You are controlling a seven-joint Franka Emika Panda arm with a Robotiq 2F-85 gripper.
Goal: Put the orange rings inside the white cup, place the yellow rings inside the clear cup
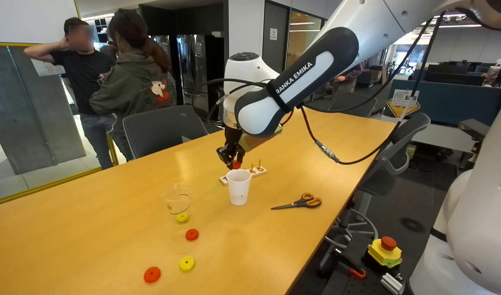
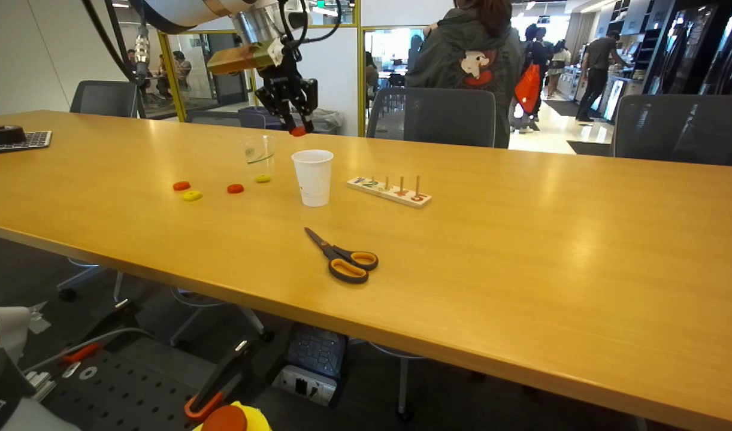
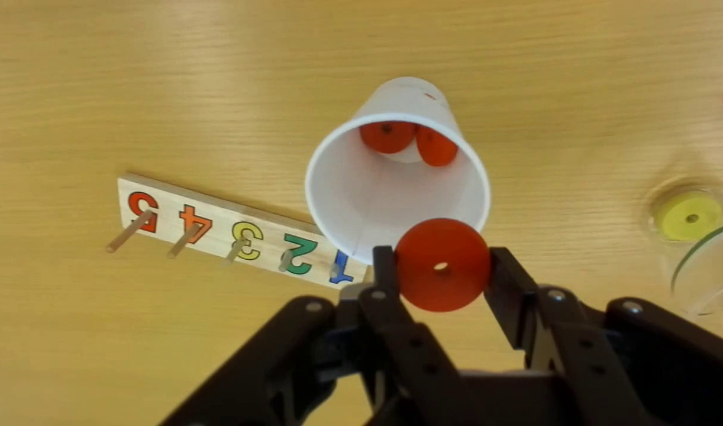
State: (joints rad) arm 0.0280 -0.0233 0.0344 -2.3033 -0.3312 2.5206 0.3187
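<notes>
Lying loose on the table [image 2: 551, 239], left of and below your gripper [image 3: 443, 264] in an exterior view: an orange ring [image 2: 181, 186], a yellow ring [image 2: 191, 196] just beside it, then a second orange ring [image 2: 235, 188] nearer your hand. Next along, left and below your hand too: clear cup [image 2: 261, 148], upright, another yellow ring [image 2: 262, 178] at its bottom. Your gripper: clenched on a third orange ring [image 3: 443, 290], pinching it edge to edge, up off the table. White cup [image 2: 313, 181]: upright, lower than your hand and a bit right of it; in the wrist view your held ring overlaps its rim, and you can see two more orange rings [image 3: 388, 141] inside, down at the bottom. Right of and below your hand: scissors [image 2: 335, 252] with orange-lined handles, then the numbered peg board [image 2: 391, 193], its pegs upright, farther right.
</notes>
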